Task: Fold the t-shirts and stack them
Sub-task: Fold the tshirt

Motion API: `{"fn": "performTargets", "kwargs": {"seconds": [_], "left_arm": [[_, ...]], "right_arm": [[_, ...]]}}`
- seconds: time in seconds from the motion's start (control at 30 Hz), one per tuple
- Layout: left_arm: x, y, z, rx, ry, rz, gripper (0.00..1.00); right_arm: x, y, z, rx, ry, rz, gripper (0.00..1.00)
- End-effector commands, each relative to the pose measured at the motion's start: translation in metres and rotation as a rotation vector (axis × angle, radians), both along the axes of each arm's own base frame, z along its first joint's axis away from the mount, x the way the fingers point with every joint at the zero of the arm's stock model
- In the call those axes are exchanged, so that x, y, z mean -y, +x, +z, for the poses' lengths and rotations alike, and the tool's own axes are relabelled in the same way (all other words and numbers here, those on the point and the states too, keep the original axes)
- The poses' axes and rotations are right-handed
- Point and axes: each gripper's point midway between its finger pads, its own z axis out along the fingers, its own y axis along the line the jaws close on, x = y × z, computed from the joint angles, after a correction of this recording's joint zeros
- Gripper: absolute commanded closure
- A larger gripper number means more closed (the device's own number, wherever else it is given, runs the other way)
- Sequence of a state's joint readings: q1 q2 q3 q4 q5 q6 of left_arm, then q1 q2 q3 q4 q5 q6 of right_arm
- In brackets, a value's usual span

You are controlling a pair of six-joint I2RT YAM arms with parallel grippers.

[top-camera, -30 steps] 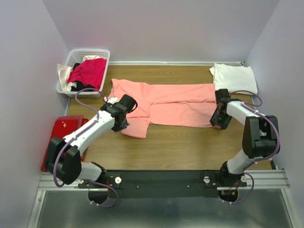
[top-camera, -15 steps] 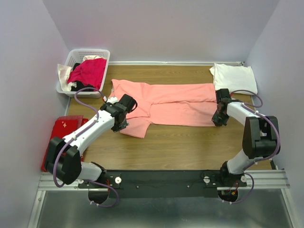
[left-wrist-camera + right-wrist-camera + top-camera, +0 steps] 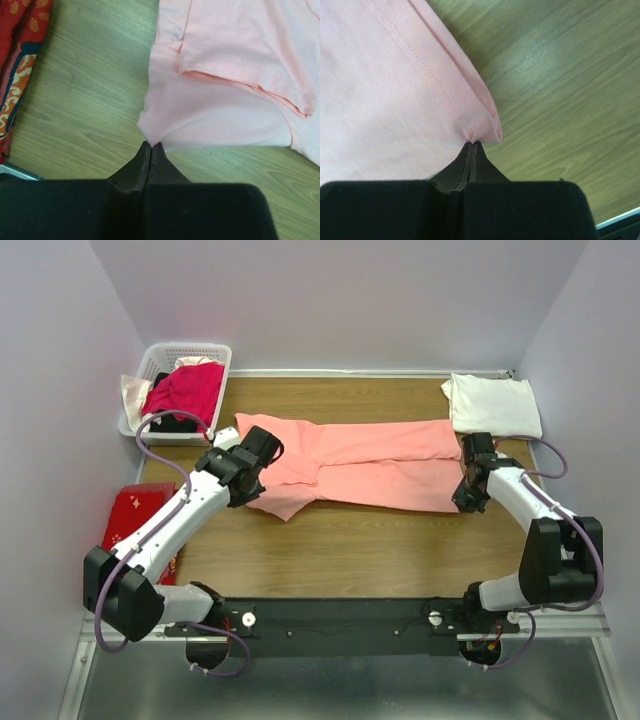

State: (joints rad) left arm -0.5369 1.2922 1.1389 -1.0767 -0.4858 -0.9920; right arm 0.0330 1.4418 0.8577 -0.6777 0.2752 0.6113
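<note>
The salmon-pink t-shirt (image 3: 360, 460) lies stretched across the middle of the wooden table, partly folded lengthwise. My left gripper (image 3: 151, 145) is shut on its near left edge (image 3: 155, 131), pinching the cloth into a point. At the shirt's near right corner (image 3: 480, 127) my right gripper (image 3: 474, 143) is shut on the hem. In the top view the left gripper (image 3: 250, 478) and right gripper (image 3: 466, 495) hold the two ends. A folded white t-shirt (image 3: 492, 405) sits at the back right corner.
A white basket (image 3: 160, 365) at the back left holds a magenta garment (image 3: 187, 390) and other clothes. A red cloth with gold characters (image 3: 130, 515) lies at the table's left edge. Bare wood (image 3: 380, 545) spans the front.
The right gripper has shut on the shirt's near right corner. The left arm has swung back and lifted its end, and the shirt's near left part has shifted toward the back.
</note>
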Motion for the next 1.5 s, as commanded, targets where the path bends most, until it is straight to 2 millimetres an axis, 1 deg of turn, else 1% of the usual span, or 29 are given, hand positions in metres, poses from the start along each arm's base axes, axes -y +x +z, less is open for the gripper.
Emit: {"fn": "performTargets", "kwargs": {"seconds": [0.0, 0.1, 0.2, 0.37, 0.4, 0.47, 0.5, 0.6, 0.63, 0.67, 0.7, 0.77, 0.8, 0.87, 0.9, 0.97, 1.0, 1.03, 1.1, 1.13, 1.17, 1.2, 1.23, 1.27, 1.3, 1.33, 1.4, 1.43, 1.47], "left_arm": [[-0.013, -0.005, 0.016, 0.046, 0.016, 0.034, 1.00], [-0.014, -0.007, 0.016, 0.054, 0.013, 0.042, 1.00], [-0.016, -0.002, 0.016, 0.058, 0.034, 0.049, 1.00], [-0.006, 0.020, 0.023, 0.093, 0.039, 0.031, 1.00], [-0.005, 0.024, 0.020, 0.084, 0.051, 0.030, 1.00], [-0.003, 0.033, 0.018, 0.090, 0.053, 0.027, 1.00], [-0.004, 0.036, 0.012, 0.070, 0.070, 0.019, 1.00], [-0.006, 0.049, 0.012, 0.074, 0.102, 0.018, 1.00], [-0.006, 0.054, 0.017, 0.085, 0.102, 0.018, 1.00], [-0.011, 0.060, 0.019, 0.094, 0.107, 0.032, 1.00], [-0.013, 0.064, 0.020, 0.097, 0.112, 0.038, 1.00], [-0.017, 0.074, 0.024, 0.113, 0.117, 0.036, 1.00], [-0.024, 0.078, 0.023, 0.107, 0.127, 0.048, 1.00], [-0.030, 0.088, 0.026, 0.119, 0.136, 0.047, 1.00], [-0.035, 0.093, 0.023, 0.110, 0.143, 0.055, 1.00], [-0.037, 0.104, 0.024, 0.121, 0.152, 0.043, 1.00], [-0.038, 0.109, 0.022, 0.119, 0.156, 0.039, 1.00], [-0.040, 0.116, 0.018, 0.109, 0.163, 0.043, 1.00], [-0.040, 0.128, 0.014, 0.108, 0.173, 0.028, 1.00], [-0.041, 0.136, 0.008, 0.092, 0.184, 0.032, 1.00], [-0.041, 0.142, 0.007, 0.093, 0.188, 0.032, 1.00], [-0.041, 0.146, 0.004, 0.083, 0.197, 0.023, 1.00], [-0.040, 0.153, -0.001, 0.073, 0.206, 0.020, 1.00], [-0.040, 0.159, -0.002, 0.082, 0.208, 0.017, 1.00], [-0.040, 0.162, -0.010, 0.059, 0.216, 0.007, 1.00], [-0.039, 0.168, -0.009, 0.067, 0.217, 0.007, 1.00], [-0.041, 0.173, -0.013, 0.060, 0.226, 0.007, 1.00], [-0.040, 0.177, -0.018, 0.046, 0.235, 0.000, 1.00], [-0.040, 0.178, -0.020, 0.040, 0.238, -0.003, 1.00]], "right_arm": [[0.005, -0.013, 0.021, 0.012, -0.007, -0.039, 0.99], [0.002, -0.018, 0.027, 0.029, 0.006, -0.032, 0.99], [0.001, -0.019, 0.027, 0.031, 0.016, -0.026, 0.99], [0.003, -0.009, 0.027, 0.019, 0.002, -0.030, 0.99], [0.003, -0.001, 0.032, 0.037, 0.000, -0.028, 0.99], [0.005, 0.008, 0.032, 0.035, -0.014, -0.024, 0.99], [0.005, 0.017, 0.038, 0.056, -0.015, -0.024, 0.99], [0.006, 0.034, 0.039, 0.065, -0.020, -0.019, 0.99], [0.005, 0.043, 0.044, 0.086, -0.020, -0.017, 0.99], [0.005, 0.049, 0.045, 0.087, -0.019, -0.014, 0.99], [0.005, 0.052, 0.040, 0.073, -0.019, -0.012, 0.99], [0.005, 0.064, 0.043, 0.085, -0.019, -0.011, 0.99], [0.005, 0.067, 0.037, 0.069, -0.020, -0.011, 0.99], [0.004, 0.078, 0.039, 0.085, -0.018, -0.006, 0.99], [0.004, 0.081, 0.037, 0.084, -0.019, -0.003, 0.99], [0.004, 0.086, 0.028, 0.065, -0.016, -0.005, 0.99], [0.004, 0.092, 0.029, 0.073, -0.013, -0.005, 0.99], [0.003, 0.095, 0.021, 0.055, -0.012, -0.003, 0.99], [0.002, 0.101, 0.016, 0.052, -0.001, -0.004, 0.99], [0.001, 0.104, 0.013, 0.051, -0.002, -0.004, 0.99], [0.001, 0.105, 0.004, 0.031, 0.000, -0.005, 0.99], [0.001, 0.107, 0.000, 0.022, 0.001, -0.007, 0.99], [0.001, 0.112, 0.001, 0.032, 0.000, -0.009, 0.99], [0.001, 0.114, -0.005, 0.016, -0.001, -0.008, 0.99], [0.001, 0.116, -0.006, 0.018, 0.001, -0.009, 0.99], [0.001, 0.122, -0.005, 0.027, 0.000, -0.009, 0.99], [0.002, 0.127, -0.007, 0.026, -0.003, -0.010, 0.99], [0.002, 0.129, -0.007, 0.027, -0.003, -0.012, 0.99], [0.002, 0.135, -0.003, 0.043, -0.002, -0.012, 0.99]]}}
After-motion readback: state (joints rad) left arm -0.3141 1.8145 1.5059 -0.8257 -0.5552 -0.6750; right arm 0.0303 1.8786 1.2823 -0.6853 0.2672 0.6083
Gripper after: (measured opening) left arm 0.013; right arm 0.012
